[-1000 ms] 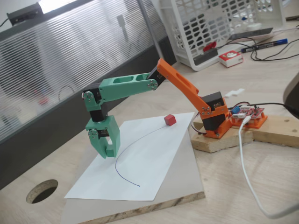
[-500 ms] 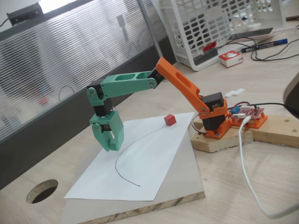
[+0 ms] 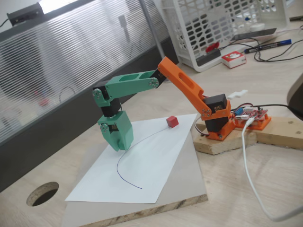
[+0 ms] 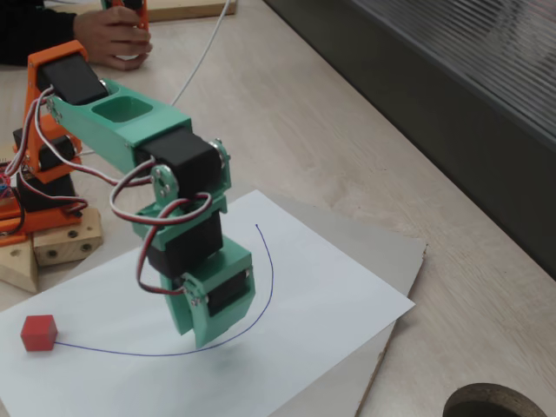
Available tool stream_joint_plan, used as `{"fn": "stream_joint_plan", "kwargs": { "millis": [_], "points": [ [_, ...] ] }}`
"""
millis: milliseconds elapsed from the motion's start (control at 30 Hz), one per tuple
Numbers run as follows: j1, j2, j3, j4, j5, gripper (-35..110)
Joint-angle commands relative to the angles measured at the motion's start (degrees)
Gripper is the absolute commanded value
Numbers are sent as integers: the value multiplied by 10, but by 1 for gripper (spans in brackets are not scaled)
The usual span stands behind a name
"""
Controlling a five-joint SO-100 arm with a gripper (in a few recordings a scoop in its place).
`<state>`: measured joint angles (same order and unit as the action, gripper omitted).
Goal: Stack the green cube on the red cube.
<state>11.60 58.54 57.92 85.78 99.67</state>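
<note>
The red cube point(image 3: 172, 121) point(image 4: 39, 333) rests on the white paper near its far corner. My green gripper point(image 3: 120, 145) point(image 4: 204, 334) points straight down, hanging just above the paper beside the drawn blue curve. It is well apart from the red cube, to its left in one fixed view and to its right in the other. Its fingers look closed together. The green cube is hidden; no green cube lies on the paper, and I cannot tell whether it sits between the green fingers.
The white paper point(image 3: 156, 161) lies on a grey board point(image 3: 189, 184). The arm's orange base is on a wooden block point(image 3: 270, 132) with a red circuit board and cables. A round hole point(image 3: 42, 193) is in the desk. A white basket point(image 3: 213, 28) stands at the back.
The gripper has sunk slightly and moved from the paper's left edge inward over the sheet, towards the red cube. The red cube has not moved.
</note>
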Motion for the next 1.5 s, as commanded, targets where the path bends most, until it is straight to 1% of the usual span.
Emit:
{"fn": "stream_joint_plan", "kwargs": {
  "millis": [0,267,333,500,667,1167,1333,1467],
  "points": [
    [18,34,5,7,6,3],
    [73,36,16,8,5,3],
    [75,41,42,8,5,3],
    [74,132,118,3,4,3],
    [74,160,171,-1,4,3],
    [79,167,173,-1,4,3],
    [144,167,173,-1,4,3],
    [151,168,173,-1,4,3]
  ]
}}
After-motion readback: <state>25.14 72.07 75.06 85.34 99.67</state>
